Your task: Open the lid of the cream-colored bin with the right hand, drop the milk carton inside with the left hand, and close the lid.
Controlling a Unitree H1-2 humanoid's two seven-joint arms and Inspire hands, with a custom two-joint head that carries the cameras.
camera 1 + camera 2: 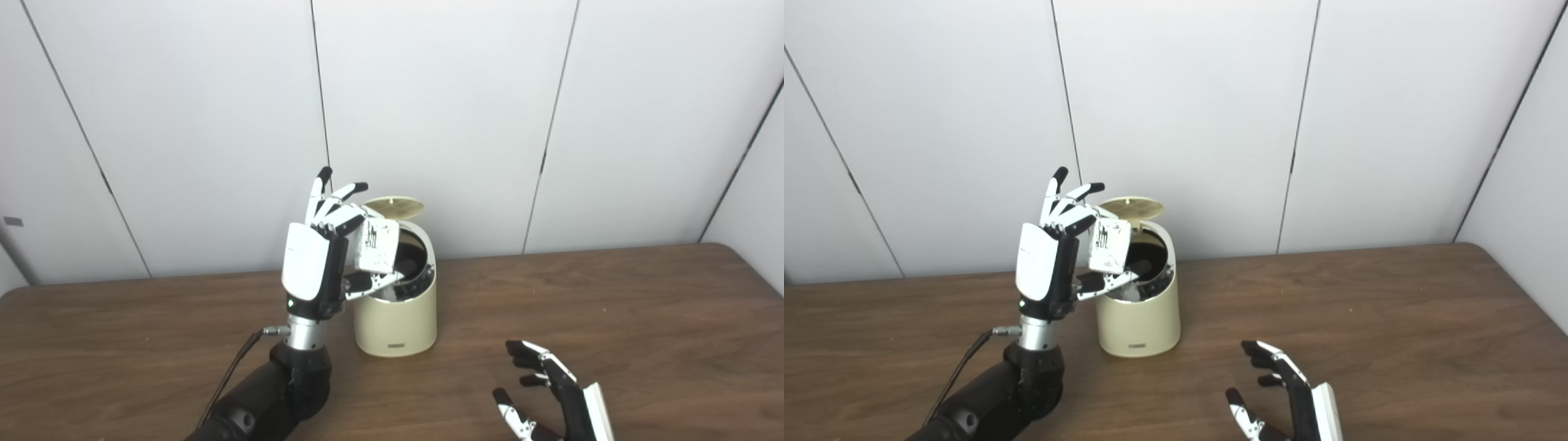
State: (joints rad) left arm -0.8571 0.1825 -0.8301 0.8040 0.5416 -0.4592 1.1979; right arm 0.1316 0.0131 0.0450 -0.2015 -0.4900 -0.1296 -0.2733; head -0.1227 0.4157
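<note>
A cream-colored bin stands on a brown wooden table, a little left of the middle and toward the far side, not far from the white panelled wall. Its round lid is tipped up at the far rim, so the mouth is open and the dark inside shows. The left hand is raised upright just to the left of the bin, its white back toward the camera, and it pinches the milk carton between thumb and fingers; other fingers stick up and apart above the grip. The carton is a small white box with dark print on its face, held tilted over the left part of the bin's opening, its lower edge at about rim level; whether it touches the rim cannot be told. The left arm's dark forearm comes up from the near edge, with a thin black cable running along its left side to the wrist. The right hand lies low over the table at the near right, well apart from the bin, palm turned leftward, its fingers spread and slightly curled, holding nothing. Its white back faces right.
</note>
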